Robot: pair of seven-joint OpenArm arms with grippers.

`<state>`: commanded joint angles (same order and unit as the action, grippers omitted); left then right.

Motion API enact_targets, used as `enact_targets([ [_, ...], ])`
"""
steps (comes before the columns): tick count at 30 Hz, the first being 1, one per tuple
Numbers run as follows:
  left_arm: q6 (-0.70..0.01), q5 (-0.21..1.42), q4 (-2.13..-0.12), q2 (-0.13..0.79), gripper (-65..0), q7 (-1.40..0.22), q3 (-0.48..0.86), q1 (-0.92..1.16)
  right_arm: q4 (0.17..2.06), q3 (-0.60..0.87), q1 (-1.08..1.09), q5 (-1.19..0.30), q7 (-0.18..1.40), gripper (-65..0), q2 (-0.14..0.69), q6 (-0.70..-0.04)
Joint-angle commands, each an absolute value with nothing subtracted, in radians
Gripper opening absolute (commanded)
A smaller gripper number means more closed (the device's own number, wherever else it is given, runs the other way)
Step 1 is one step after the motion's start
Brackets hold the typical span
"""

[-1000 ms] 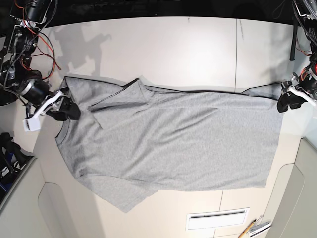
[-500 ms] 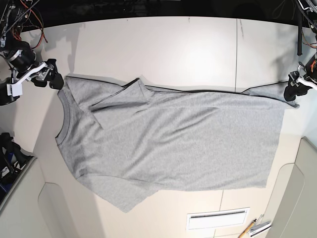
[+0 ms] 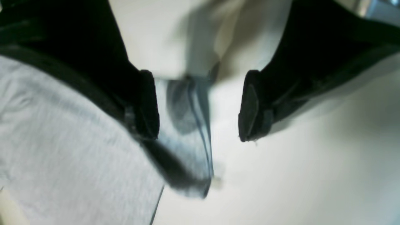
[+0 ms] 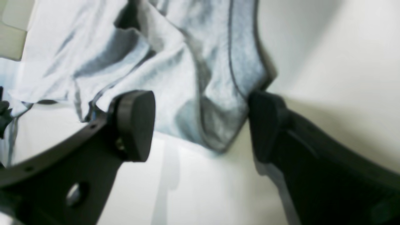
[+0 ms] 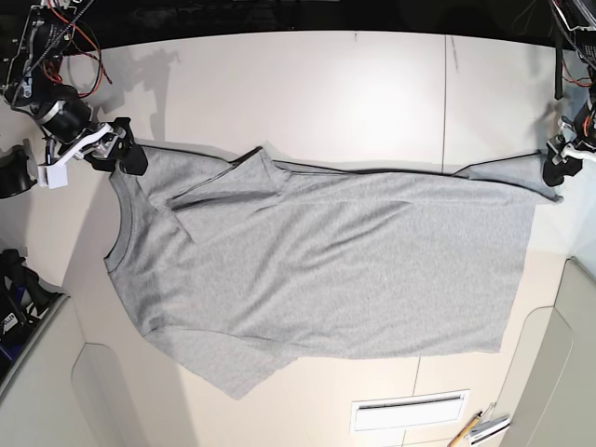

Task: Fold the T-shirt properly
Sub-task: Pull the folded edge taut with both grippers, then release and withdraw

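Observation:
The grey T-shirt [image 5: 326,270] lies spread flat on the white table [image 5: 307,84], plain side up, neck at the left, one sleeve [image 5: 228,182] folded over the chest. My right gripper [image 5: 119,156] sits at the far shoulder corner. In the right wrist view it [image 4: 200,125] is open, with that seamed corner [image 4: 215,103] lying between the fingers. My left gripper [image 5: 557,166] is at the far hem corner. The left wrist view shows it [image 3: 198,125] open, with the hem corner [image 3: 187,137] between the pads and one finger [image 3: 147,106] over the cloth.
A white slotted vent [image 5: 408,410] is set into the table near the front edge, with a pencil and small tools [image 5: 477,428] beside it. Red wires [image 5: 88,84] hang by the right arm. Dark gear [image 5: 17,293] sits off the table's left side.
My right gripper left the neckline, swung up off the shirt, then came back onto the shoulder corner. My left gripper crept slightly up and right along the hem corner.

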<state>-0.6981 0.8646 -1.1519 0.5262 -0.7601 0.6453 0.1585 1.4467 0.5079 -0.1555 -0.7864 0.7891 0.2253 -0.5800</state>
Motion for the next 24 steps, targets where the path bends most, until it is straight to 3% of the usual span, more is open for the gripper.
enact_targets([
  [10,-0.698,0.875,-1.149,0.526,-21.4,-0.805,0.437,0.158,1.447,0.461,-0.155,-0.786,0.793,-21.4,0.199,-0.581],
  [12,-0.698,0.862,-1.149,0.526,-21.8,-0.805,0.429,0.158,1.447,0.461,-0.155,-0.786,0.793,-31.0,0.199,-0.581],
  [14,-0.698,0.846,-1.149,0.527,-30.7,-0.805,0.429,0.158,1.447,0.461,-0.155,-0.786,0.789,-48.3,0.199,-0.581],
  [16,-0.698,0.83,-1.149,0.527,-50.5,-0.805,0.429,0.158,1.447,0.462,-0.155,-0.786,0.776,-65.0,0.199,-0.581],
  [18,-0.698,0.829,-1.149,0.527,-65.0,-0.805,0.429,0.158,1.448,0.464,-0.155,-0.783,0.77,-65.0,0.2,-0.592],
  [24,-0.698,0.83,-1.176,0.565,-65.0,-0.87,0.429,0.152,1.457,0.482,-0.152,-0.767,0.77,-65.0,0.234,-0.592],
])
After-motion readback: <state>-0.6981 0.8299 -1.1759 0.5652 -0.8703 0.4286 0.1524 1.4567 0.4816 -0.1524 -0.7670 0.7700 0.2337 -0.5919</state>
